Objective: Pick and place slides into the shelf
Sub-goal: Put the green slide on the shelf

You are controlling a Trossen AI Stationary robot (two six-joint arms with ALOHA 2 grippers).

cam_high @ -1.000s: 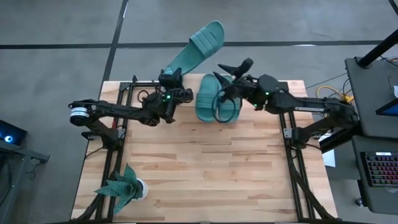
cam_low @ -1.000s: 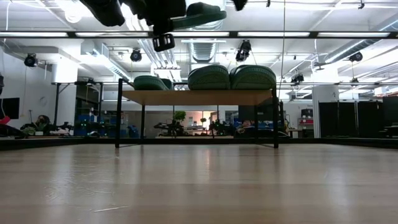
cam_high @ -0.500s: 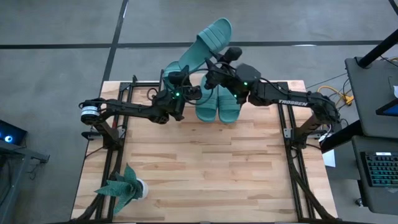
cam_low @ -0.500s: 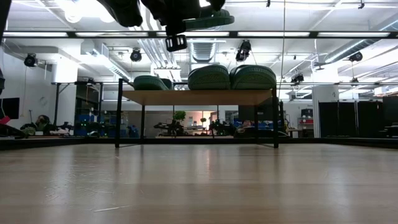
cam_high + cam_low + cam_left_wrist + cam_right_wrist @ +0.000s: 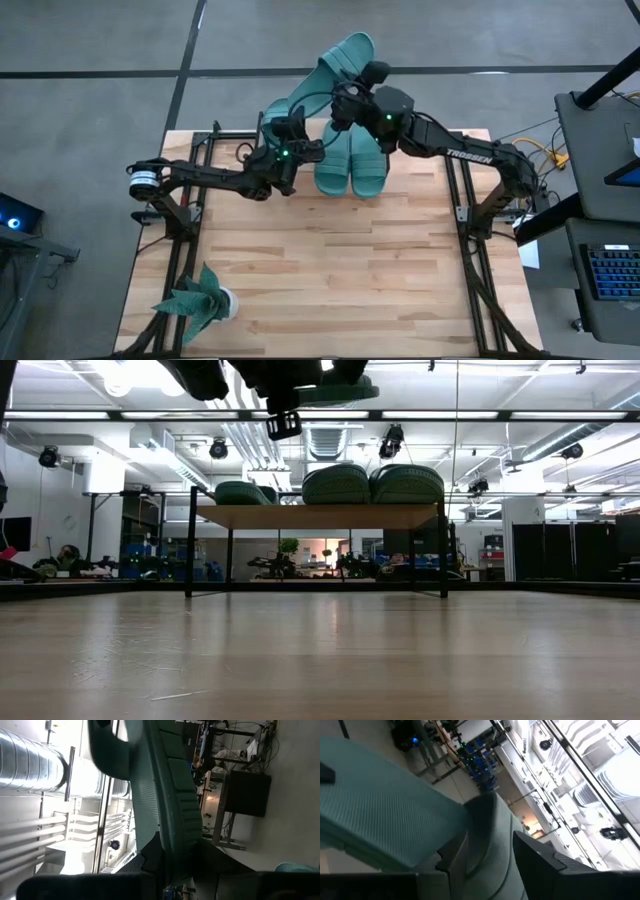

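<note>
Left gripper (image 5: pixel 290 130) is raised over the far edge of the table (image 5: pixel 330 270), clamped on the near end of a teal slide sandal (image 5: pixel 325 80). Sandal's long axis runs diagonally away from that gripper, up and out past the table's far edge, its free end pointing away from the table. In the left wrist view the sandal's (image 5: pixel 167 790) ribbed sole stretches straight out from the dark fingers (image 5: pixel 152 857), which pinch its edge.

Right gripper (image 5: pixel 350 100) is at the same sandal, partway along it, just beyond the left gripper. Right wrist view shows its dark fingers (image 5: pixel 535 852) closing around the sandal's wide strap (image 5: pixel 490 840).

Just below and beside both grippers, two more slides (image 5: pixel 350 160) sit side by side on the shelf (image 5: pixel 320 515), long axes running toward the table's far edge. Low view shows another slide (image 5: pixel 240 492) at the shelf's left end. The held sandal (image 5: pixel 335 392) hangs above the shelf.

Leafy potted plant (image 5: pixel 200 300) stands well away at the near left corner.
</note>
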